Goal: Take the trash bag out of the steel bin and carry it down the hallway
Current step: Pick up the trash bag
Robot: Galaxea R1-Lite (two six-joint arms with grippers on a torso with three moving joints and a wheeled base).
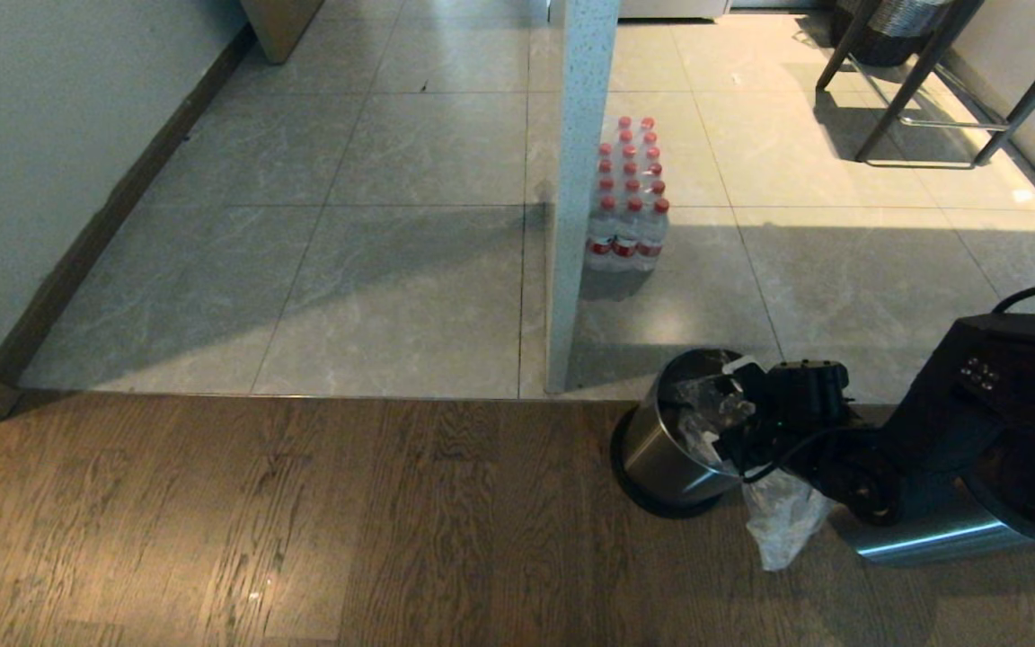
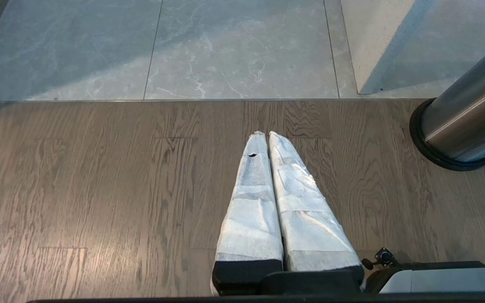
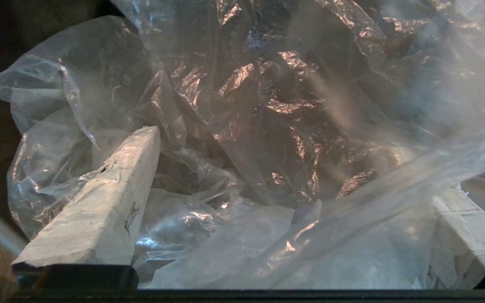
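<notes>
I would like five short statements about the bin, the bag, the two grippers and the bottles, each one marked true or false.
1. The steel bin stands on the wood floor. True.
2. The right gripper is shut tight. False: its fingers stand wide apart with the trash bag between them.
3. The left gripper is shut and holds nothing. True.
4. The pack of water bottles lies on its side. False: the bottles stand upright on the tile floor.
5. The trash bag is black. False: it is clear plastic, and part of it hangs over the bin's rim.
</notes>
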